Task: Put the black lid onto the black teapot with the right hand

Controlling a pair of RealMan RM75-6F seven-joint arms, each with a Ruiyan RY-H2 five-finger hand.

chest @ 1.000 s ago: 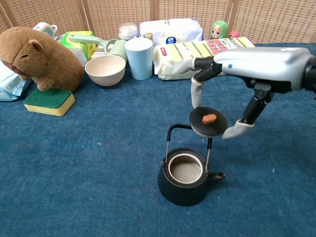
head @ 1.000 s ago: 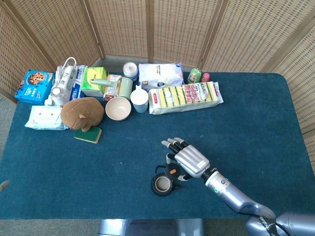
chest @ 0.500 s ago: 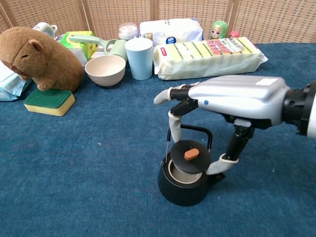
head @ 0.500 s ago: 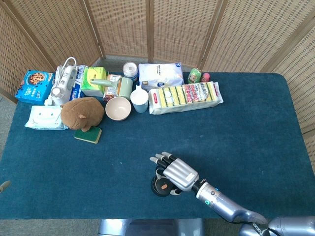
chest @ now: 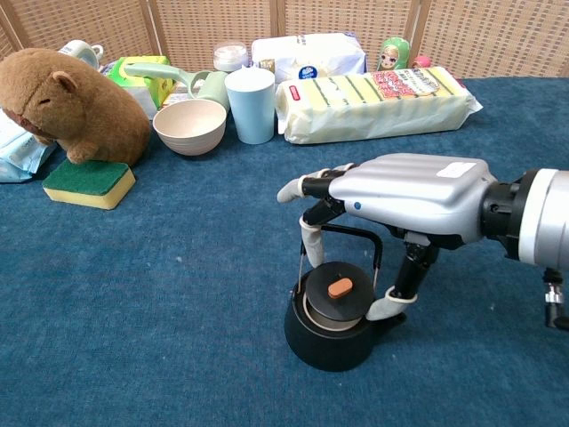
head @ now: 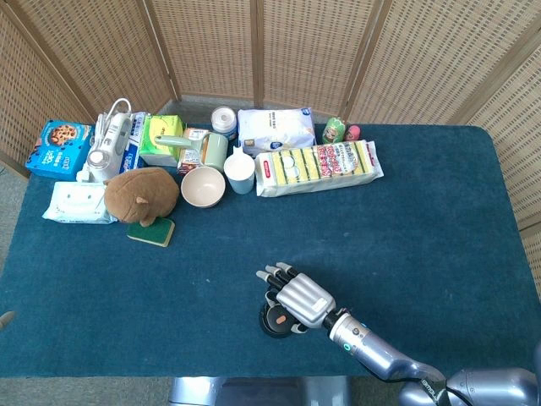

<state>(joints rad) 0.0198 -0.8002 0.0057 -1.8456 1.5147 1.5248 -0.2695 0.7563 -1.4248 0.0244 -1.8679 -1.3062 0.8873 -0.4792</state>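
Observation:
The black teapot (chest: 322, 345) stands on the blue tabletop near the front edge, its wire handle upright. The black lid (chest: 334, 302) with an orange knob is held just over the pot's opening, a little tilted. My right hand (chest: 411, 194) arches over the pot; one finger comes down at the lid's left rim and the thumb at its right rim, both touching it. In the head view the right hand (head: 301, 298) covers most of the teapot (head: 265, 326), and the lid (head: 277, 320) shows just beside the fingers. My left hand is out of sight but for a fingertip at the head view's left edge.
Along the back stand a plush capybara (chest: 67, 102) on a green sponge (chest: 89, 182), a beige bowl (chest: 189, 125), a pale blue cup (chest: 250, 104), a long sponge pack (chest: 378, 102) and boxes. A small pale tip (head: 5, 319) pokes in at the left edge.
My right hand carried the lid from beside and above the handle leftward and down to just over the teapot's opening. Over the last half second it sank slightly and the lid came closer to the opening.

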